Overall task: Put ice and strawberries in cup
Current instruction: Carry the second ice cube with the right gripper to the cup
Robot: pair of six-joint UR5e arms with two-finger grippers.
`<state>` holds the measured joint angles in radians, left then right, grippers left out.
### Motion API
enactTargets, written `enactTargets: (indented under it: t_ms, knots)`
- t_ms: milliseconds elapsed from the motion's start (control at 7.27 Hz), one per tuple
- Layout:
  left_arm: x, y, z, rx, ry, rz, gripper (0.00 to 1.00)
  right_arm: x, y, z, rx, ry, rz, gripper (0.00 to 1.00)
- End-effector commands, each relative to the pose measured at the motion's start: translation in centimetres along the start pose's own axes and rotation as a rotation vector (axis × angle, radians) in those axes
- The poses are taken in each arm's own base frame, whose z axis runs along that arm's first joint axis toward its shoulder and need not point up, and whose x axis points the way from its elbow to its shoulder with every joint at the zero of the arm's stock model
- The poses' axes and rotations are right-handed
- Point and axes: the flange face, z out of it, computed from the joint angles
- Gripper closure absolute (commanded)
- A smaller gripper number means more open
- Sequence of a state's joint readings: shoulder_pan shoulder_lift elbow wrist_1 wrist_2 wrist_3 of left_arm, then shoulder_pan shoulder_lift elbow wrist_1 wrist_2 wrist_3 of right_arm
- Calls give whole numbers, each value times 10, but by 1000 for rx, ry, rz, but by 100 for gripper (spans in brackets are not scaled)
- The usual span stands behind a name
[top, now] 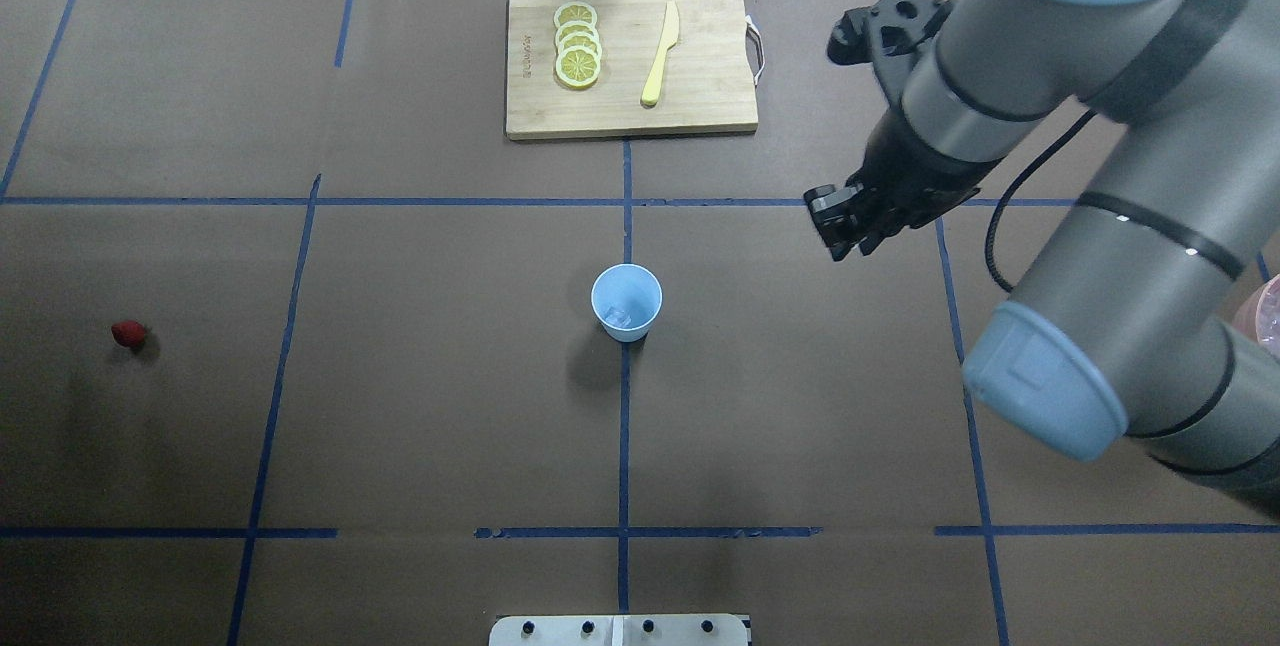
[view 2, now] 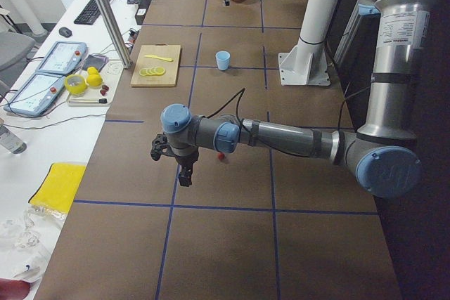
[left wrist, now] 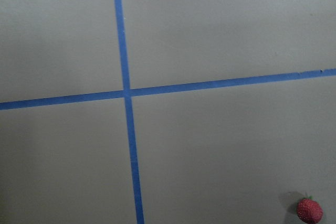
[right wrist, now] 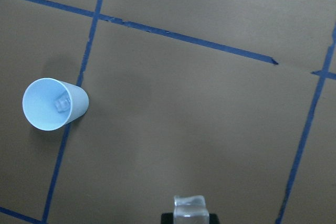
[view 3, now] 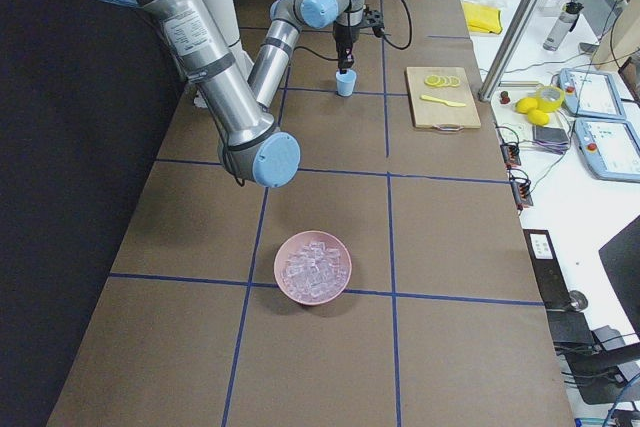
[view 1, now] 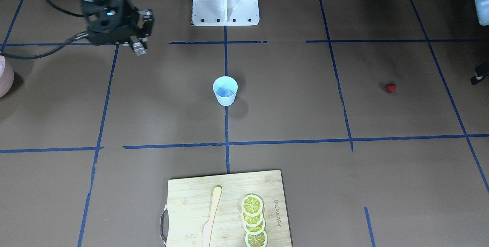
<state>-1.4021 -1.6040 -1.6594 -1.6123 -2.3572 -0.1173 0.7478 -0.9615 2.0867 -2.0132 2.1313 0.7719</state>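
Cup mid-table, ice in it. Strawberry far off to my left, board beyond the cup (lemon slices left of knife on it). My right gripper, ice cube pinched, hangs right of cup.

The worktop is plain brown under a grid of blue tape lines; the cup is pale blue with a whitish rim, the ice in it clear-bluish, the strawberry dark red. The board is pale grained wood, the lemon slices yellow with lighter rims, the knife pale yellow, the bowl pink. The right tool is black, its arm grey with light-blue caps.
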Motion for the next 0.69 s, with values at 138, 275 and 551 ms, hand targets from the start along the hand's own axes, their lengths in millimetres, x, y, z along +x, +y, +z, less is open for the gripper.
enactTargets:
  t_ms: [138, 275, 551]
  knots:
    - [1, 2, 4, -8, 1, -3, 0, -113, -13, 79, 49, 13, 34, 100]
    - [1, 2, 4, -9, 1, -4, 0, -147, -31, 94, 29, 31, 46, 100]
    - [3, 1, 4, -8, 1, -1, 0, -172, -41, 136, 16, 80, 41, 100]
